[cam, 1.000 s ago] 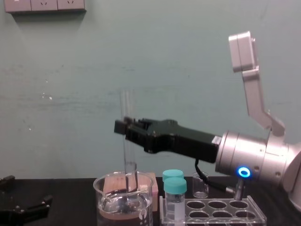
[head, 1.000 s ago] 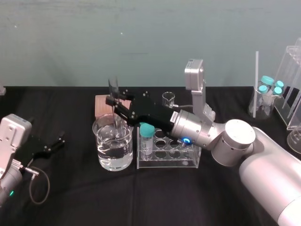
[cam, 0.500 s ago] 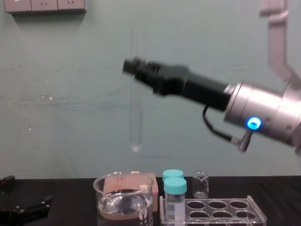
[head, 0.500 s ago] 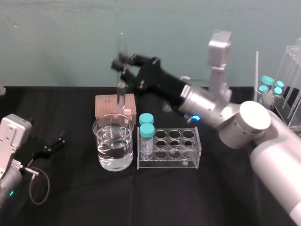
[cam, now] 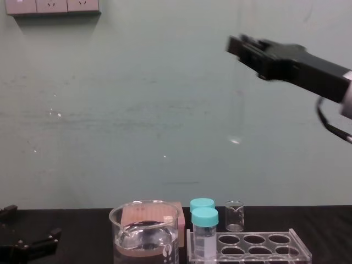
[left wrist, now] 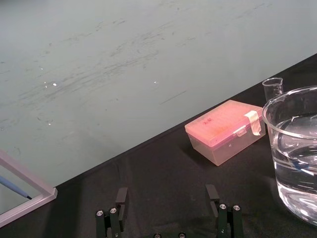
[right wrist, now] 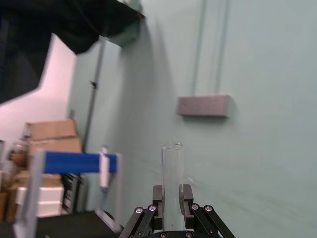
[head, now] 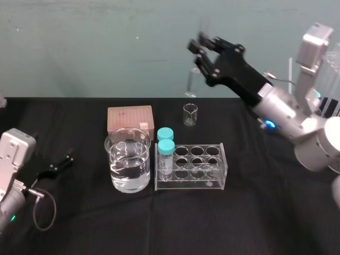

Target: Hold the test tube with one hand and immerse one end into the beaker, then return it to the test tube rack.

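Test tube [right wrist: 172, 178] hangs upright above the desk's 1 o'clock, clamped in the jaws of the right gripper [head: 201, 50]. Risk: a misaligned descent to the test tube rack [head: 217, 183] strikes its top plate or the teal-capped vials [head: 166, 151] at its 9 o'clock — glass may crack. Left gripper [head: 58, 162] parked at 9 o'clock, jaws apart.

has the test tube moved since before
Yes: held in the right gripper, the test tube rose out of the beaker and swung to its right, high up.
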`<state>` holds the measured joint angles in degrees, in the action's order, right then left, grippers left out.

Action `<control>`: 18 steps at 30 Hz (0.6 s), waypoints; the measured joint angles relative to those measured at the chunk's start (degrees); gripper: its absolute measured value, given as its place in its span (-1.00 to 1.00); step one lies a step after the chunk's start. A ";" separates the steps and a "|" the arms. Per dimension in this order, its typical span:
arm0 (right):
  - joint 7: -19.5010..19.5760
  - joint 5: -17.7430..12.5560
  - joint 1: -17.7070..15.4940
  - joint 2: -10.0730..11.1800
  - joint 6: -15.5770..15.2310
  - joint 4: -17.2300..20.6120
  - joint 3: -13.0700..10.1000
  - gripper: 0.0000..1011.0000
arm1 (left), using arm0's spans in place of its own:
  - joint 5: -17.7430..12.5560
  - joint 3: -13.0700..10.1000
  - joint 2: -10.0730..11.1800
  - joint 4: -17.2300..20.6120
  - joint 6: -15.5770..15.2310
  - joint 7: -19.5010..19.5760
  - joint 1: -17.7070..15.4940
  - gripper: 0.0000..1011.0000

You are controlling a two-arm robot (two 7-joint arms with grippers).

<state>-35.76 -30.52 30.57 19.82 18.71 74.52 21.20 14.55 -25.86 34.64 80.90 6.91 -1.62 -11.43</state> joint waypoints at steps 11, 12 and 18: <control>4.67 1.82 -7.34 2.82 -3.99 3.06 -3.25 -0.55 | 0.00 0.00 0.00 0.00 0.00 0.00 0.00 0.98; 4.89 1.90 -7.92 2.92 -4.45 3.17 -3.46 -0.55 | 0.00 0.00 0.00 0.00 0.00 0.00 0.00 0.98; 5.36 2.14 -9.63 2.96 -5.72 3.22 -4.02 -0.55 | 0.00 0.00 0.00 0.00 0.00 0.00 0.00 0.98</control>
<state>-30.40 -28.38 20.94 22.78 12.98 77.74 17.18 14.55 -25.86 34.65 80.90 6.91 -1.62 -11.43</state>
